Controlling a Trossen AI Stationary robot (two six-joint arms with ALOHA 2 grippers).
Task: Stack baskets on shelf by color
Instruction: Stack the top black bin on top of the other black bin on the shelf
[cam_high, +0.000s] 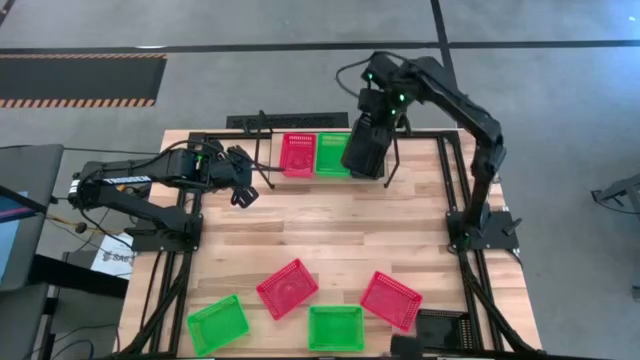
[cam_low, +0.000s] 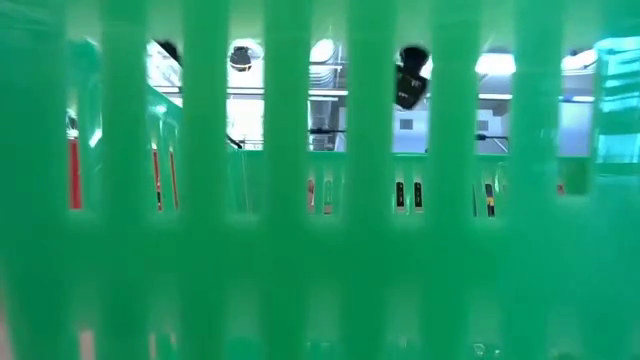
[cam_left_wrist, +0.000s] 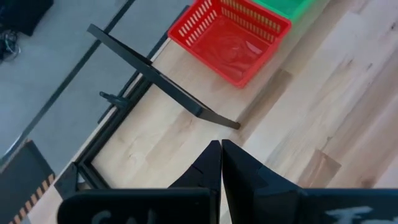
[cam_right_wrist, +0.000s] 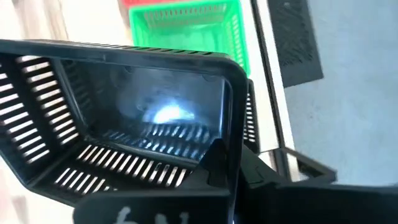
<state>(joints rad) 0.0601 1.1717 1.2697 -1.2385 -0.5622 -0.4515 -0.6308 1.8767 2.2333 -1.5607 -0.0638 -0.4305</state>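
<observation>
While my right hand (cam_right_wrist: 231, 163) is closed tight on the rim of a black basket (cam_right_wrist: 124, 118), I hold that basket over the shelf (cam_high: 262, 135) at the table's (cam_high: 340, 235) twelve o'clock edge, just above the black one of the three baskets already standing there. No brand or label can be read on any basket; white marks on my wrists are cut off and illegible, and a paper beside the table at nine o'clock is too small to read.

The black basket is a shallow rectangular tub with slotted walls and a glossy floor that catches the light. On the shelf, a red basket on the shelf (cam_high: 296, 154) sits touching a green basket on the shelf (cam_high: 332, 155), red toward nine o'clock, green toward three. Both have the same slotted mesh walls.

Toward six o'clock on the table lie five more, apart from one another: a green basket at seven o'clock (cam_high: 217, 324), a tilted red basket (cam_high: 287, 288), a square-set green basket (cam_high: 335, 327), a second red basket (cam_high: 391, 300) toward five o'clock and a black basket beside it. The low camera looks straight through green slats (cam_low: 300, 250) pressed up against it.

My left hand (cam_left_wrist: 221, 152) is fully closed and empty, hovering over bare wood near the shelf's black wire upright (cam_left_wrist: 158, 78) at ten o'clock.
</observation>
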